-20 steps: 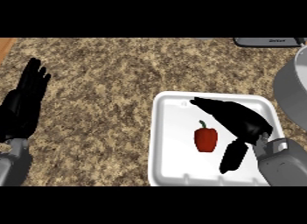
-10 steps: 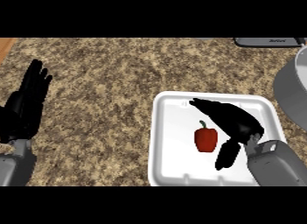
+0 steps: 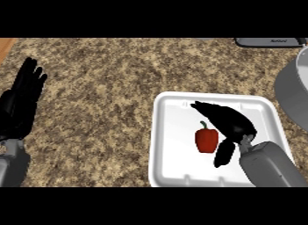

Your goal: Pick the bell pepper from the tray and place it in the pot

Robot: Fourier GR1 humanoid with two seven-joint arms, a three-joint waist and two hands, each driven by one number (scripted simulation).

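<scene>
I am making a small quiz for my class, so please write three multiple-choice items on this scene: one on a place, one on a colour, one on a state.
1. Where does the pepper lie?
A. on the bare counter
B. on the tray
C. on a plate

2. What colour is the tray?
A. white
B. blue
C. black

3. How is the right hand?
A. curled round the pepper
B. open, over the tray beside the pepper
C. flat on the counter, far from the tray

Answers:
1 B: the pepper lies inside the tray's rim.
2 A: its floor and rim are white.
3 B: its fingers are stretched out and do not close round the pepper.
</scene>
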